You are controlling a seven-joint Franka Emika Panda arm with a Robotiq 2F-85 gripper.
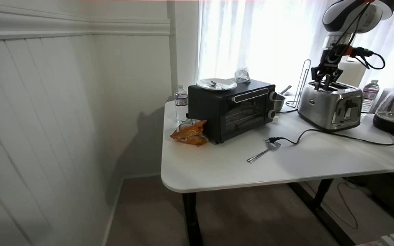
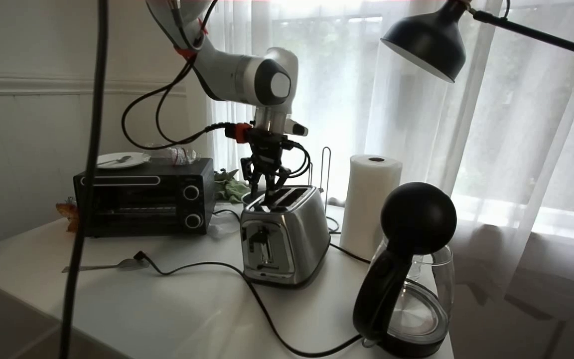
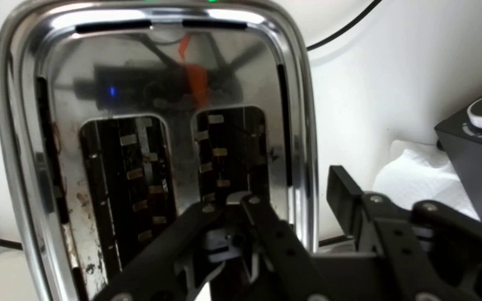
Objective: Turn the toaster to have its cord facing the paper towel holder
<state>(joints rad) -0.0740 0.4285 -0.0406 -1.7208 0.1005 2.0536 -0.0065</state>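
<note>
The silver toaster (image 1: 320, 106) stands upright on the white table, its lever end (image 2: 267, 249) turned from the window. My gripper (image 1: 321, 86) comes down from above, astride one long wall. In the wrist view one finger is at a slot (image 3: 232, 146), its tip hidden; the outer pad (image 3: 343, 205) is outside the rim. The jaws are shut on that wall, though contact is hidden. A black cord (image 2: 202, 263) with a plug passes the lever end; another black cord (image 2: 349, 253) shows behind. Where either joins is hidden. A wire stand (image 1: 301, 83), apparently the paper towel holder, is behind.
A black toaster oven (image 1: 245, 109) with a plate on top stands beside the toaster. Close by are a paper towel roll (image 2: 369, 204), a glass kettle (image 2: 416, 304), a water bottle (image 1: 370, 94) and a small pot (image 1: 279, 102). A utensil (image 1: 258, 157) lies by the plug.
</note>
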